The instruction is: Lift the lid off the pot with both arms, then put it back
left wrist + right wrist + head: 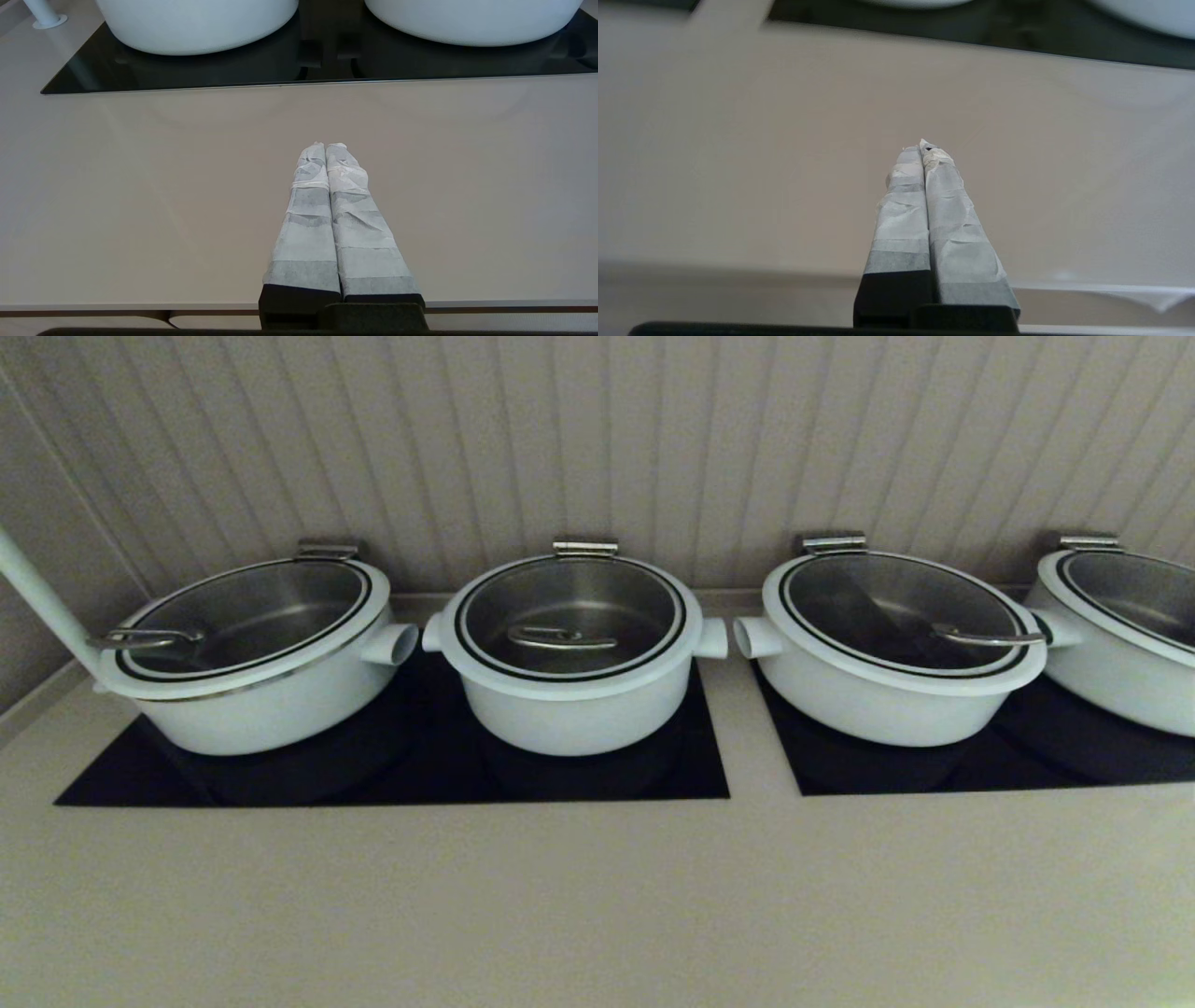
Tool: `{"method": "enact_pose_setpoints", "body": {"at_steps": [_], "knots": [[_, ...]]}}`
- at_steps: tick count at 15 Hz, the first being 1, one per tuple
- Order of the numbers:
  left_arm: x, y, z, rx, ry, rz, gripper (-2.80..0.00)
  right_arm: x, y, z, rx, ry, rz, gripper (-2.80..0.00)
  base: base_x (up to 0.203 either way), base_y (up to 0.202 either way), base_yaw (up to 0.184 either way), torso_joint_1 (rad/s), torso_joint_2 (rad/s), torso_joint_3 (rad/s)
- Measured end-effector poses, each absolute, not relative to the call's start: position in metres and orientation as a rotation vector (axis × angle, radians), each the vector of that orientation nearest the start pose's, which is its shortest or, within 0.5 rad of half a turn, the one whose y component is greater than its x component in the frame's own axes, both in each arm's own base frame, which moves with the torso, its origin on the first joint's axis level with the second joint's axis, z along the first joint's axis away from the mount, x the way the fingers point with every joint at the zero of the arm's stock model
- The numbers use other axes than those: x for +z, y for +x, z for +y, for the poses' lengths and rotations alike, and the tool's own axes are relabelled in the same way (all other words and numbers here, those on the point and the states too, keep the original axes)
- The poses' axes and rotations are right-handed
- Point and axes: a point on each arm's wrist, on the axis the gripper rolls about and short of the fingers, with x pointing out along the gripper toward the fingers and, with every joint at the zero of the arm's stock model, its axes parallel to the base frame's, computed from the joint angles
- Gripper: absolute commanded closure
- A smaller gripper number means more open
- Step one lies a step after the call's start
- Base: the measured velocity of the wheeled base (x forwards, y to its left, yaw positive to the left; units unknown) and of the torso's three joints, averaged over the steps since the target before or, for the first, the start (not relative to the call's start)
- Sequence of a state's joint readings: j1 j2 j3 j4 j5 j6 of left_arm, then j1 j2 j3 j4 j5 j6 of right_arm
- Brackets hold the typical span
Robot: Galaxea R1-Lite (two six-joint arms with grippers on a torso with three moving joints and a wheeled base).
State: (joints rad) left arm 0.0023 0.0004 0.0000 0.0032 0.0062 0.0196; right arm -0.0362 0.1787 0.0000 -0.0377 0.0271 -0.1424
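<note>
Four white pots stand in a row along the back of the beige table [597, 896], against a ribbed wall, two on each of two black glass cooktop panels. Second from the robot's left is the pot [574, 705], about the same size as its neighbours, with a short stub handle on each side; it sits at the right part of the left cooktop panel [392, 775]. Seated flat on it is the lid [571, 616], its broad white rim and thin black ring level, the curved steel bar handle [560, 637] lying across its centre. Just beside it on the left is a similar pot [257, 663] whose stub handle nearly meets the pot's own; on the right, across a strip of bare table, another pot [896, 658] points its stub toward it. A fourth pot [1120, 635] is cut off at the right edge. Neither arm shows in the head view. The left gripper [325, 145] hovers over the table's near edge, wrapped fingers pressed together, holding nothing, facing the left panel. The right gripper [923, 147] is likewise closed and empty over the front of the table.
</note>
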Motion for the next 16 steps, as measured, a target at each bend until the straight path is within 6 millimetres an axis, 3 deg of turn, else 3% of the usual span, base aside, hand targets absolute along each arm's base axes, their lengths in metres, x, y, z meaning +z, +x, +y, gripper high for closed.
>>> {"method": "enact_pose_setpoints", "body": {"at_steps": [6,16], "knots": [[0.075,-0.023,0.000,0.008,0.020,0.004,0.00,0.075,-0.022,0.002,0.041,-0.114,0.019,0.00,0.000,0.000,0.000,0.000,0.00,0.000],[0.075,-0.023,0.000,0.008,0.020,0.004,0.00,0.075,-0.023,0.002,0.039,-0.109,0.003,0.00,0.000,0.000,0.000,0.000,0.00,0.000]]}}
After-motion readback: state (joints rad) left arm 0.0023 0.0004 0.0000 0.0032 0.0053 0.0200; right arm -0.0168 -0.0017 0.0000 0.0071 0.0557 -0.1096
